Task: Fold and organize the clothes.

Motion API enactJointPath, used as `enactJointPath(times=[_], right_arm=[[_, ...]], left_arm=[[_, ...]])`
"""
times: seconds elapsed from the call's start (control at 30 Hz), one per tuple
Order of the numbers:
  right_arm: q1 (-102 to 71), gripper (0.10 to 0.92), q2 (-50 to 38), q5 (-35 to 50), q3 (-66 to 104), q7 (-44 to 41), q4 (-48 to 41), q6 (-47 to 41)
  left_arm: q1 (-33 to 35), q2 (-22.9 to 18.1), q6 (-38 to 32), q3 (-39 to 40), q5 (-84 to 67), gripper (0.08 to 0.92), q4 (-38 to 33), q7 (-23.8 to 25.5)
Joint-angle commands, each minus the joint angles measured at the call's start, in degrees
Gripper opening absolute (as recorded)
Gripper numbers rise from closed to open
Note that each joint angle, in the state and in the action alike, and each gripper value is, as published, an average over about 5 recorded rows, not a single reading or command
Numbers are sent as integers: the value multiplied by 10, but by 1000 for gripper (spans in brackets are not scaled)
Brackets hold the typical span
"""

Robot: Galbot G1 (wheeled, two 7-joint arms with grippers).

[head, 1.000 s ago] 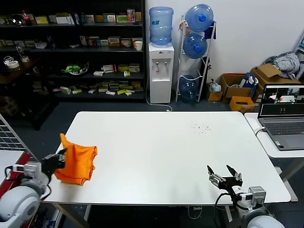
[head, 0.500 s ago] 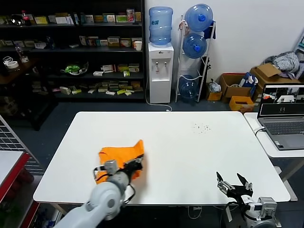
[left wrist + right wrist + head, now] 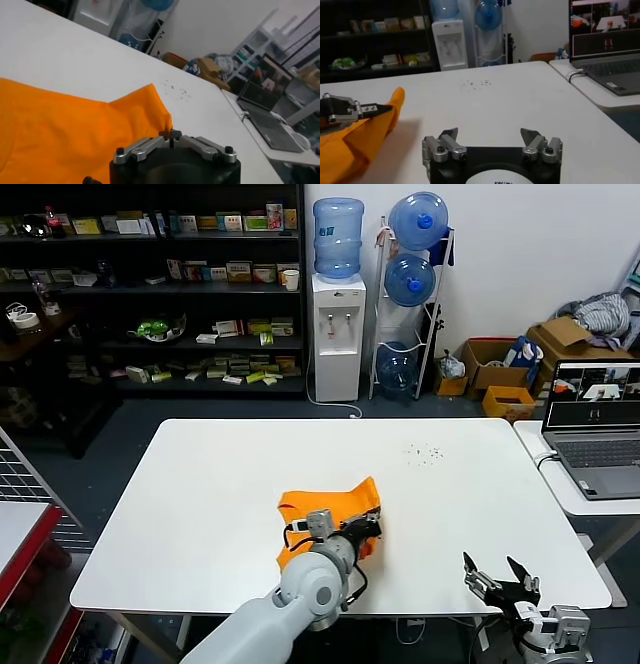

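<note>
The bright orange T-shirt (image 3: 330,506) is bunched near the middle of the white table (image 3: 200,484). My left gripper (image 3: 368,530) is shut on a raised corner of the shirt (image 3: 75,135) and holds that corner up, with the rest trailing to the left. The right wrist view shows the shirt (image 3: 357,137) with the left gripper (image 3: 382,107) pinching its edge. My right gripper (image 3: 503,580) is open and empty, low at the table's front right edge; its jaws (image 3: 490,137) stand wide apart. Lettering shows on the right gripper's base.
A laptop (image 3: 595,429) stands on a side table at the right. Small dark specks (image 3: 425,452) lie on the far part of the table. A water dispenser (image 3: 337,334), bottle rack and shelves stand behind. A wire basket (image 3: 25,484) is at the left.
My left gripper has carried the shirt from the table's left edge to the right, to about the middle. The right gripper has drifted slightly right and lower.
</note>
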Motion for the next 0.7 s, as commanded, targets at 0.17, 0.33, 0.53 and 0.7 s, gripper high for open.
enactJointPath(times=[0.17,0.33,0.53,0.7], right_arm=[[2,823,0,4,1,0,-2,0],[5,823,0,3,-1,-14,-5,12],[24,823,-3,-15,5,-88,-27,38],[56,823,-15,-31,27,-172,-87,86]], left_arm=[[-31,-60,-1,39,21,97,45,-7],[-29,-63,-7,31,38,100,48,0],[13,-42,-14,-18,44,214,-23,21],[139,77,-48,-133,65,353,-150,117]])
